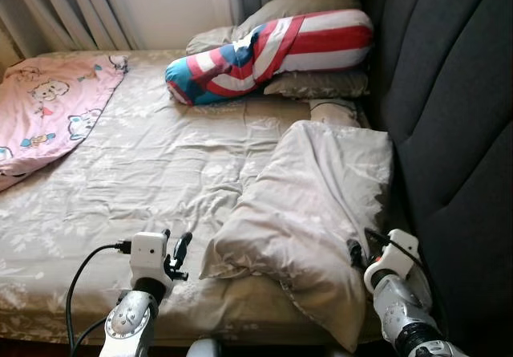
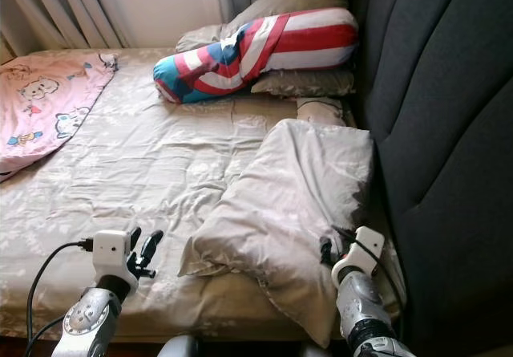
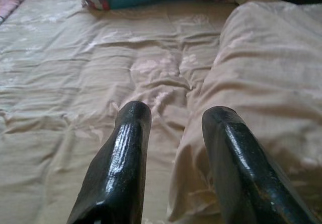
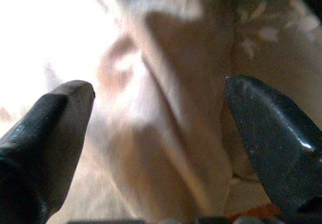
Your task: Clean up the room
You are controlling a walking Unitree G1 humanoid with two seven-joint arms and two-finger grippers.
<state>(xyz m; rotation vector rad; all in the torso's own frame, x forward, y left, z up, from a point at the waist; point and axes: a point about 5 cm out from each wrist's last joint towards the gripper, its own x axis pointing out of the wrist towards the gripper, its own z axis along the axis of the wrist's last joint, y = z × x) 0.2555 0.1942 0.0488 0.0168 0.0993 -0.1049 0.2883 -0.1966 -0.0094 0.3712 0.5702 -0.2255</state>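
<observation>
On the bed (image 1: 144,172), covered by a wrinkled beige floral sheet, I have a big beige pillow in a crumpled floral case (image 1: 309,212) lying crooked by the dark grey padded headboard (image 1: 449,116), one corner hanging over the near mattress edge. My left pincer (image 1: 183,249) sits just beside the pillow's near-left corner, low over the sheet, fingers (image 3: 128,148) a narrow gap apart and holding nothing; the pillow edge lies just ahead of one finger in the wrist view. My right pincer (image 4: 161,133) is spread wide, with pillow fabric bulging up between the two fingers, not yet pinched as far as I can tell. From the head cameras it is at the pillow's right side next to the headboard.

Progress: early, I judge. Pillow not yet lifted or straightened. Red, white and blue striped bolster cushion (image 1: 272,52) lies tilted across two flatter beige pillows (image 1: 313,84) at the head end. Pink cartoon-print blanket (image 1: 52,108) lies spread flat at the far left corner, unfolded. Sheet unsmoothed. Everything looks left to do; the pillow grab seems first.
</observation>
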